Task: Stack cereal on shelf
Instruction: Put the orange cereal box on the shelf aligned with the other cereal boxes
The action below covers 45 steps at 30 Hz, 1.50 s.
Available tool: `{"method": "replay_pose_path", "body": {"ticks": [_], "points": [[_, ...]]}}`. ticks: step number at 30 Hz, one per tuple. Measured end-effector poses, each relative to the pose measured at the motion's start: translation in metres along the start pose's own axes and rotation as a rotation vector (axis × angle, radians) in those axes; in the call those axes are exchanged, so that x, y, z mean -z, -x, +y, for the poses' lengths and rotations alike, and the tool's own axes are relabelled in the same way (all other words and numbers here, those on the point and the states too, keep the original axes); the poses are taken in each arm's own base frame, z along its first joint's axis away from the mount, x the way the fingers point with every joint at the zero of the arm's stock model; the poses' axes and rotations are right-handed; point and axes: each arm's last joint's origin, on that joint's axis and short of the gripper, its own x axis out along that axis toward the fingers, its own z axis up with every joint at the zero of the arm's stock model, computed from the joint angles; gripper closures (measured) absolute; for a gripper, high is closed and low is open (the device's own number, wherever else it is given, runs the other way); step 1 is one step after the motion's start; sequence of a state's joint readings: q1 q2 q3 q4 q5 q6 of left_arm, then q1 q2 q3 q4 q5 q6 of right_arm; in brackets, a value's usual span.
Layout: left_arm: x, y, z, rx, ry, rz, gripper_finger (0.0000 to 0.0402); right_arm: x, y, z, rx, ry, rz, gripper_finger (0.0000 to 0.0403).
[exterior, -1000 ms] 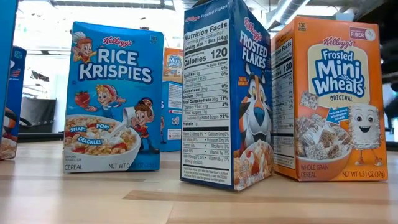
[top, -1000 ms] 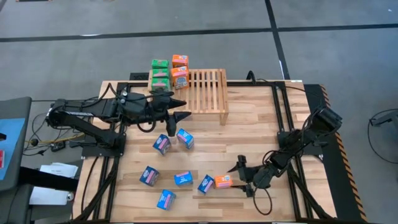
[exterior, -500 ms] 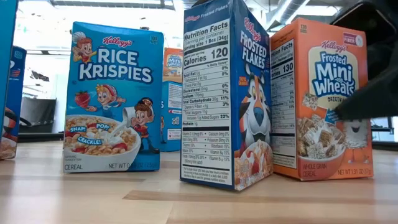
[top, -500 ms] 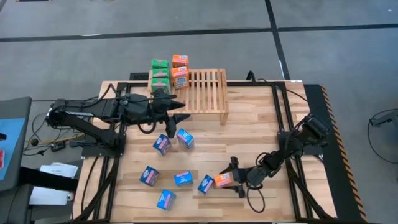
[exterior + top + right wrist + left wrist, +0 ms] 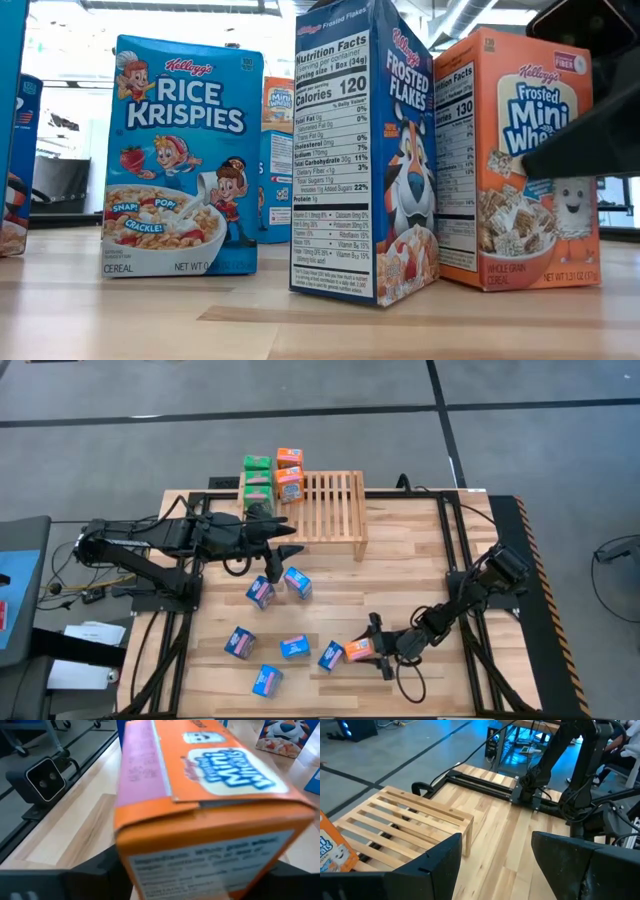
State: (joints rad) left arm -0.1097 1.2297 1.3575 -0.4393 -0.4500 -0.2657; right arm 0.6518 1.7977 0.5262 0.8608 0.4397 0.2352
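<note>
The light-wood shelf (image 5: 335,505) stands at the table's far edge. Green and orange cereal boxes (image 5: 272,475) stand on its left part. Several blue boxes (image 5: 294,647) lie scattered on the near table. My right gripper (image 5: 374,647) is at an orange Mini Wheats box (image 5: 357,651) near the front and shut on it. That box stands upright in the low view (image 5: 500,170). My left gripper (image 5: 293,539) hovers open and empty by the shelf's left front; its wrist view shows the slats (image 5: 405,820) ahead. My right gripper has the orange box between its two fingers, one on each of two opposite sides (image 5: 135,855). The fingers (image 5: 97,870) come level from the table's right. One finger (image 5: 585,135) crosses the printed front. The box stands upright with its bottom on the table.
A blue Frosted Flakes box (image 5: 330,655) stands just left of the orange one, and a Rice Krispies box (image 5: 180,160) farther left. Black frame rails (image 5: 455,550) run along the table's sides. Bare wood lies between the shelf and the right arm.
My right gripper has gone toward the table's left edge and closed around the orange box. The box has slid and turned a little to the left and still stands on the table.
</note>
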Motion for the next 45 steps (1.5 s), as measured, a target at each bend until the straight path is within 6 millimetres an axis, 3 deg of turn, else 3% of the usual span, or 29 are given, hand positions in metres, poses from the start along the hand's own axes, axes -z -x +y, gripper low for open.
{"method": "replay_pose_path", "body": {"ticks": [10, 16, 19, 25, 29, 33, 37, 41, 45], "points": [[0.0, 0.0, -0.001, 0.043, -0.012, 0.011, 0.0173, -0.002, 0.002, 0.003, -0.035, -0.076, -0.008, 0.0239], [0.0, 0.0, -0.002, 0.08, -0.022, 0.011, 0.0173, -0.024, 0.019, 0.007, -0.061, -0.124, -0.029, 0.0235], [-0.003, 0.002, -0.002, 0.096, -0.032, -0.012, 0.0173, -0.043, 0.036, -0.002, -0.002, -0.121, -0.03, 0.0231], [-0.012, 0.016, 0.002, 0.097, -0.034, -0.071, 0.0173, -0.091, 0.077, -0.041, 0.211, -0.062, -0.145, 0.0234], [-0.019, 0.032, 0.009, 0.087, -0.048, -0.117, 0.0173, -0.13, 0.092, -0.074, 0.36, -0.033, -0.212, 0.0235], [-0.027, 0.057, 0.02, 0.069, -0.058, -0.18, 0.0173, -0.171, 0.096, -0.107, 0.458, 0.025, -0.179, 0.0235], [-0.03, 0.083, 0.034, 0.011, -0.052, -0.219, 0.0173, -0.213, 0.1, -0.142, 0.441, 0.041, -0.242, 0.0234], [-0.03, 0.108, 0.048, -0.006, -0.042, -0.229, 0.0173, -0.243, 0.103, -0.179, 0.397, 0.034, -0.29, 0.0233], [-0.021, 0.124, 0.058, -0.017, -0.02, -0.24, 0.0173, -0.256, 0.095, -0.213, 0.411, 0.022, -0.245, 0.0233]]}}
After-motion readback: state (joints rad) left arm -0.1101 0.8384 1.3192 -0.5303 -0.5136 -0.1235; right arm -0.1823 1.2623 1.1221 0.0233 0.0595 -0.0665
